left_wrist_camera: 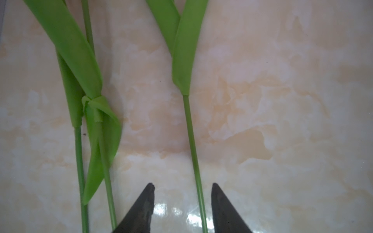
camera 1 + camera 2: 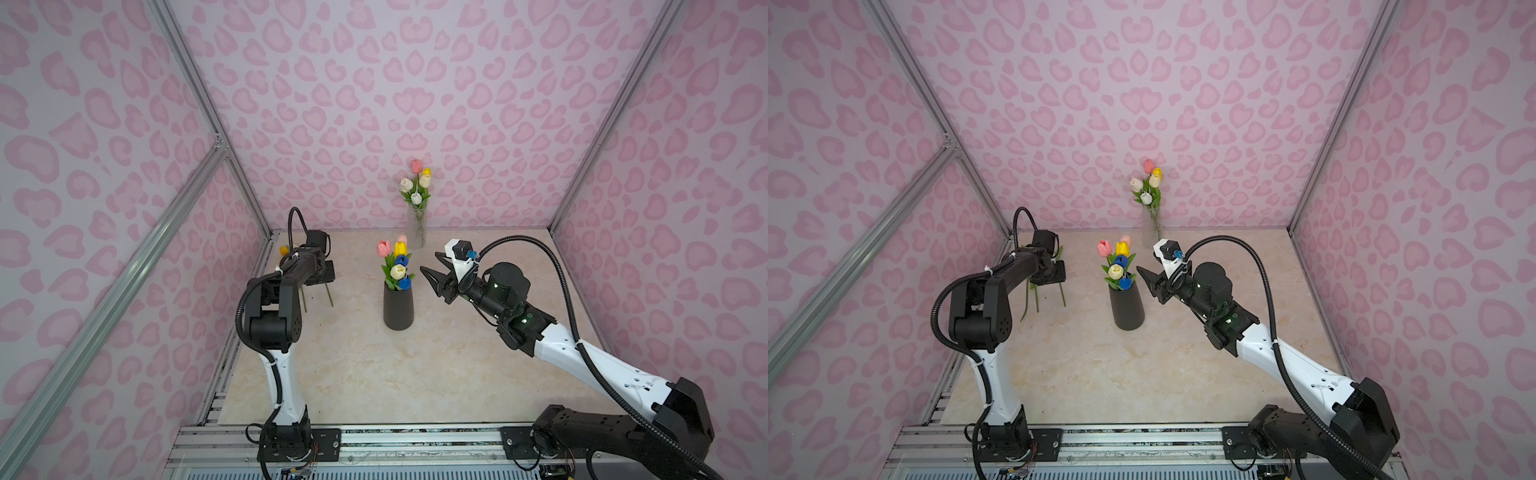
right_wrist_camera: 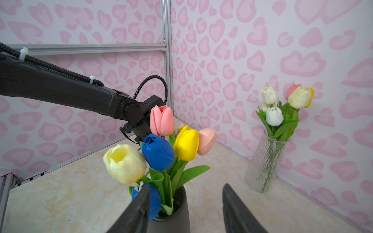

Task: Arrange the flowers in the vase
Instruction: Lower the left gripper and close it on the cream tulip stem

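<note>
A dark vase stands mid-table and holds several flowers with pink, yellow, blue and cream heads. Just right of those blooms my right gripper is open and holds nothing. Three loose flowers lie at the far left of the table; only their stems and one yellow head show. My left gripper hangs open low over them. One stem runs between its fingers, nearer one of them. The two other stems lie beside it.
A clear glass vase with several tulips stands against the back wall. Pink patterned walls with metal frame posts close in the table on three sides. The left arm stretches over the table's left part.
</note>
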`<state>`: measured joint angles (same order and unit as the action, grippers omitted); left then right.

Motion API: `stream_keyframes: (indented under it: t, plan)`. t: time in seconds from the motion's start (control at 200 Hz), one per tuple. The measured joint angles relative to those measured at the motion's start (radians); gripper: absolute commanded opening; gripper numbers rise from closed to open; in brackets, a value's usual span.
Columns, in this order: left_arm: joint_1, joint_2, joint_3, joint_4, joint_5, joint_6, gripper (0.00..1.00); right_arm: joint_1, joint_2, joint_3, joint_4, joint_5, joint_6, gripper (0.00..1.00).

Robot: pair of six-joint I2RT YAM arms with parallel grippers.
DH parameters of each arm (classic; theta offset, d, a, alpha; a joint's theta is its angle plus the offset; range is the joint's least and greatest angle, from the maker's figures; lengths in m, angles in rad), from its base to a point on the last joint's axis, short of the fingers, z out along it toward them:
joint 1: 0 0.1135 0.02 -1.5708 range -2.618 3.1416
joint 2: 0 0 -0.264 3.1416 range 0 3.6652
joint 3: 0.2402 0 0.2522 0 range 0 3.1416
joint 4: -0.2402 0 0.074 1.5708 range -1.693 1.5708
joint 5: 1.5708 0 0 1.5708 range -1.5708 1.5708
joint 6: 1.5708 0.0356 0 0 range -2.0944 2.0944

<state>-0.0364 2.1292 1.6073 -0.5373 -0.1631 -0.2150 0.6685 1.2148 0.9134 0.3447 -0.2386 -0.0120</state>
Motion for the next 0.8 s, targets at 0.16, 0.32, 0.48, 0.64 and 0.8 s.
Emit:
stream_keyframes:
  t: [0.16, 0.32, 0.48, 0.64, 0.8]
  plan:
    - [0.010, 0.085, 0.096, -0.033, 0.009, 0.003, 0.49, 0.000, -0.020, -0.022, 0.019, 0.003, -0.003, 0.57]
    - [0.029, 0.163, 0.199, -0.089, 0.047, 0.003, 0.42, 0.000, -0.042, -0.029, 0.032, 0.010, -0.008, 0.56]
    - [0.037, 0.197, 0.252, -0.116, 0.069, 0.007, 0.26, 0.000, -0.063, -0.046, 0.041, 0.026, -0.018, 0.57]
    - [0.037, 0.180, 0.222, -0.108, 0.073, 0.014, 0.08, 0.000, -0.072, -0.047, 0.050, 0.030, -0.027, 0.57]
    - [0.036, 0.083, 0.095, -0.104, 0.086, 0.021, 0.04, -0.001, -0.073, -0.047, 0.047, 0.037, -0.035, 0.57]
